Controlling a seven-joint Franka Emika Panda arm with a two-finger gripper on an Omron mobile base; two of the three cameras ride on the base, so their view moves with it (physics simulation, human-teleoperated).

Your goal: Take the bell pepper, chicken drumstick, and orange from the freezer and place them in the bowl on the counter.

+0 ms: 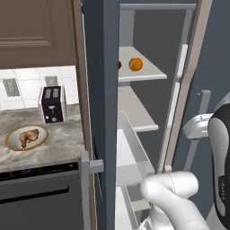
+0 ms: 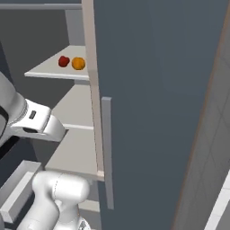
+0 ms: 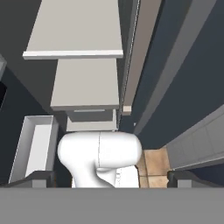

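Drumstick: already in bowl on counter.
Claw: wide open, empty.
Orange: freezer shelf, beside pepper; approach level, close gently.

I see the freezer open; its door (at three o'clock) flanks shelves.
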